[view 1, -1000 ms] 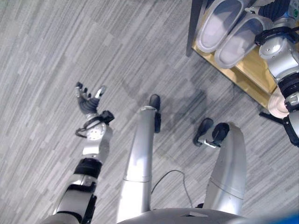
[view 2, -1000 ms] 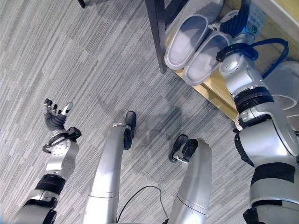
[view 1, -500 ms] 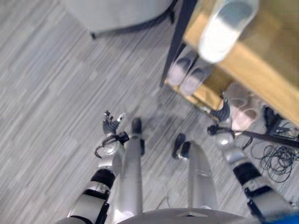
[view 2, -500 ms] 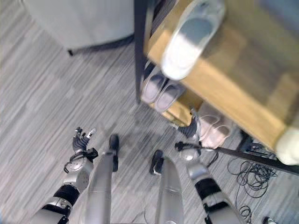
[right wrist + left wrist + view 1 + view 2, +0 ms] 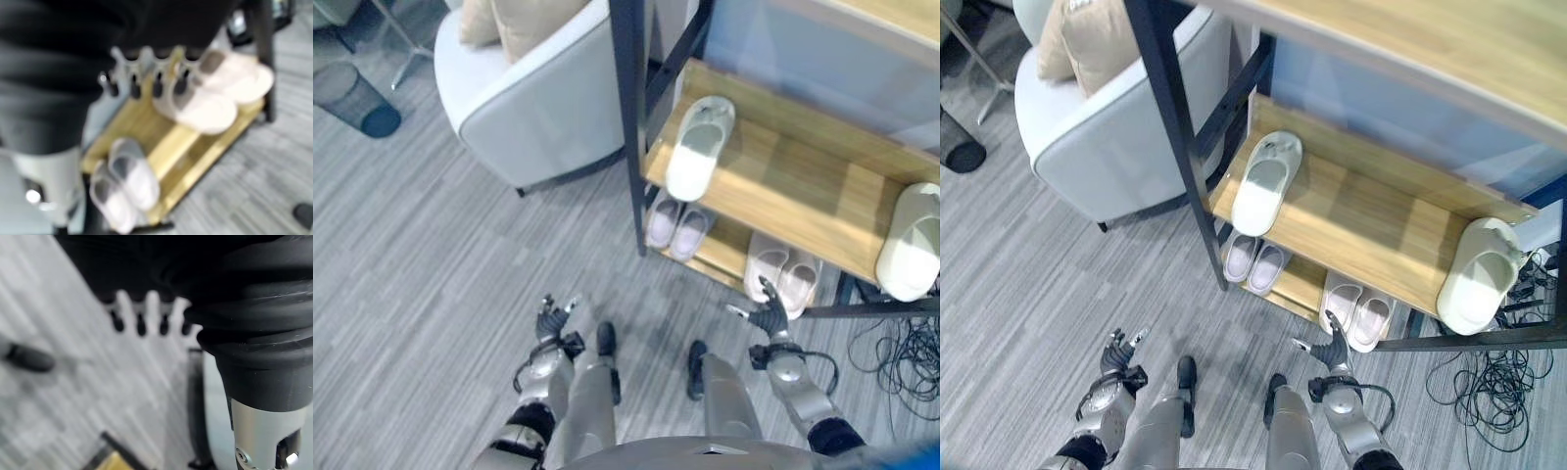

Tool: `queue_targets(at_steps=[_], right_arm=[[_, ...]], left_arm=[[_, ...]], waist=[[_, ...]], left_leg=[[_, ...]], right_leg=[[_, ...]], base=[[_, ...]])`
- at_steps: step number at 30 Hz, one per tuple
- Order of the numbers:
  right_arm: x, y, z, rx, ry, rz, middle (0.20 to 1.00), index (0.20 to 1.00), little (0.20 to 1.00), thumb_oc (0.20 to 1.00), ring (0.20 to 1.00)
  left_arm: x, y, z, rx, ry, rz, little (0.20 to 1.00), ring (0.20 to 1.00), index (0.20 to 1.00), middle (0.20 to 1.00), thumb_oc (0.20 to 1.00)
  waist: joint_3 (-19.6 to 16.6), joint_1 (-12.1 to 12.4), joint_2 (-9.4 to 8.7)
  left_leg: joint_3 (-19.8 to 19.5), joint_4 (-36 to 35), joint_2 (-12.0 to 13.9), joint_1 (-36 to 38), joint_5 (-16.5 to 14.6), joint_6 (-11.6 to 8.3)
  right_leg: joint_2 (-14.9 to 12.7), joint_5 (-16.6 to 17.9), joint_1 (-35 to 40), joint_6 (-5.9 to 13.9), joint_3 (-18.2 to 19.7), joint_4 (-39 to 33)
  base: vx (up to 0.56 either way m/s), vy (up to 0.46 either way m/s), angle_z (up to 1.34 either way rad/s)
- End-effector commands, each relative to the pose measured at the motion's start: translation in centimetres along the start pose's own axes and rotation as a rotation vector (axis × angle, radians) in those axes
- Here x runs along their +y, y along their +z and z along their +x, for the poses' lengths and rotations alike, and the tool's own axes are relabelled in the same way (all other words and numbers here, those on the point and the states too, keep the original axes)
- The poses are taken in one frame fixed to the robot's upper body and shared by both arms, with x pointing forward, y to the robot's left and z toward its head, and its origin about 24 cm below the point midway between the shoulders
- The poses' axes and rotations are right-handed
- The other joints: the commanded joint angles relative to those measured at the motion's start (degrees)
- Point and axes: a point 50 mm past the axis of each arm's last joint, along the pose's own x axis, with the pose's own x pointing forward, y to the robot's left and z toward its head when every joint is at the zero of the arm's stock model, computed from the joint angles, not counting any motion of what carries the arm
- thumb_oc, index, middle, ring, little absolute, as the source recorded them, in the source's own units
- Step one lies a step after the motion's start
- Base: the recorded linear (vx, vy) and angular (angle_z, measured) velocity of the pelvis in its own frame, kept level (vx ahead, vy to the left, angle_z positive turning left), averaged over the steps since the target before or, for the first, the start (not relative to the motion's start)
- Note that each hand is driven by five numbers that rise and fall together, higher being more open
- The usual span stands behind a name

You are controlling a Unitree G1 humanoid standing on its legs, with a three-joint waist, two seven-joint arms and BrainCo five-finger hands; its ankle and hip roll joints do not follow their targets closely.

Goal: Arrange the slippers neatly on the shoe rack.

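Our right hand point(image 5: 770, 317), fingers spread and empty, sits low right of centre just below the beige pair point(image 5: 785, 274) on the shoe rack point(image 5: 803, 186). The lone white slipper point(image 5: 698, 147), toe pointing down-frame, lies well above it. Our left hand point(image 5: 549, 318) hangs open, farther off.

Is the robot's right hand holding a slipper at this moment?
No, the right hand is open and empty in front of the beige pair on the bottom shelf.

The wooden shoe rack point(image 5: 1381, 230) is carrying a white slipper point(image 5: 1264, 184) at its middle shelf's left end and a cream one point(image 5: 1475, 277) overhanging its right. Two pairs are sitting on the bottom shelf: greyish slippers point(image 5: 1253, 262) and beige slippers point(image 5: 1357, 312).
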Motion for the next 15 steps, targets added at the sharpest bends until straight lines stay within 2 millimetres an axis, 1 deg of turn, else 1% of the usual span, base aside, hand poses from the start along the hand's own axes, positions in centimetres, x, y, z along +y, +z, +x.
queue_targets(at_steps=[1, 2, 5, 6, 7, 8, 9, 11, 12, 15], right_arm=[[0.1, 2.8, 0.8, -0.142, 0.059, -0.019, 1.0, 1.0, 1.0, 1.0, 1.0], [0.3, 2.5, 0.6, -0.132, 0.078, -0.02, 1.0, 1.0, 1.0, 1.0, 1.0], [0.8, 2.5, 0.1, -0.159, 0.145, -0.074, 1.0, 1.0, 1.0, 1.0, 1.0], [0.9, 2.5, -0.1, -0.173, 0.169, -0.109, 1.0, 1.0, 1.0, 1.0, 1.0], [0.9, 2.5, -0.1, -0.173, 0.169, -0.109, 1.0, 1.0, 1.0, 1.0, 1.0], [1.1, 2.5, -0.4, -0.192, 0.199, -0.151, 1.0, 1.0, 1.0, 1.0, 1.0], [1.4, 2.4, -0.7, -0.196, 0.217, -0.162, 1.0, 1.0, 1.0, 1.0, 1.0], [1.7, 2.3, -1.0, -0.203, 0.253, -0.191, 1.0, 1.0, 1.0, 1.0, 1.0], [1.7, 2.3, -1.0, -0.203, 0.253, -0.191, 1.0, 1.0, 1.0, 1.0, 1.0], [2.2, 1.8, -1.6, -0.209, 0.291, -0.234, 1.0, 1.0, 1.0, 1.0, 1.0]], left_arm=[[-0.1, 1.5, 0.6, -0.057, -0.046, 0.033, 1.0, 1.0, 1.0, 1.0, 1.0], [0.2, 0.8, 0.4, -0.037, -0.052, 0.053, 1.0, 1.0, 1.0, 1.0, 1.0], [0.9, -1.5, -0.6, 0.033, -0.074, 0.117, 1.0, 1.0, 1.0, 1.0, 1.0], [1.1, -2.0, -0.8, 0.05, -0.077, 0.136, 1.0, 1.0, 1.0, 1.0, 1.0], [1.1, -2.0, -0.8, 0.05, -0.077, 0.136, 1.0, 1.0, 1.0, 1.0, 1.0], [1.6, -2.8, -1.0, 0.079, -0.084, 0.164, 1.0, 1.0, 1.0, 1.0, 1.0], [1.7, -3.3, -1.3, 0.096, -0.095, 0.185, 1.0, 1.0, 1.0, 1.0, 1.0], [1.6, -4.1, -1.7, 0.116, -0.13, 0.245, 1.0, 1.0, 1.0, 1.0, 1.0], [1.6, -4.1, -1.7, 0.116, -0.13, 0.245, 1.0, 1.0, 1.0, 1.0, 1.0], [1.5, -5.4, -2.3, 0.154, -0.185, 0.36, 1.0, 1.0, 1.0, 1.0, 1.0]], waist=[[1.4, -0.3, 0.67], [0.9, -0.4, 0.89], [-0.3, -0.3, 1.19], [-0.9, -0.2, 1.27], [-0.8, -0.2, 1.28], [-1.8, -0.1, 1.58], [-2.3, 0.0, 1.74], [-3.1, 0.1, 1.94], [-3.0, 0.1, 1.94], [-3.7, 0.0, 2.25]], left_leg=[[-2.1, 0.1, 1.8, 4.3, -5.1, -0.74], [-2.0, -1.1, 1.8, 6.3, -4.9, -0.8], [-0.9, -4.9, 2.0, 11.9, -4.4, -0.85], [-0.8, -5.8, 2.1, 13.2, -4.2, -0.95], [-0.8, -6.0, 2.1, 13.4, -4.2, -0.96], [-0.2, -8.4, 2.1, 16.4, -3.9, -1.14], [0.1, -9.4, 2.1, 17.7, -3.7, -1.2], [0.4, -11.1, 2.1, 19.6, -3.3, -1.36], [0.5, -11.2, 2.1, 19.7, -3.3, -1.37], [0.7, -13.3, 2.1, 21.8, -2.9, -1.49]], right_leg=[[-0.7, 13.8, 7.9, 4.53, 1.0, -15.1], [-0.6, 14.2, 9.7, 4.69, 0.9, -16.5], [-0.2, 14.5, 14.5, 4.96, 0.9, -19.7], [-0.1, 14.6, 15.7, 5.1, 0.9, -20.7], [-0.1, 14.6, 15.9, 5.1, 0.9, -20.8], [0.2, 14.6, 18.4, 5.37, 0.7, -23.0], [0.3, 14.6, 19.7, 5.43, 0.7, -24.0], [0.4, 14.7, 21.5, 5.6, 0.7, -25.8], [0.4, 14.7, 21.7, 5.6, 0.7, -25.9], [0.7, 14.8, 23.7, 5.66, 0.9, -28.1]], base=[[0.13, -0.059, -0.21], [0.1, -0.06, -0.17], [0.09, -0.064, -0.13], [0.05, -0.049, -0.12], [0.06, -0.052, -0.13], [0.07, -0.035, -0.14], [0.09, -0.048, -0.17], [0.04, -0.029, -0.1], [0.01, -0.013, -0.09], [0.0, -0.001, -0.02]])
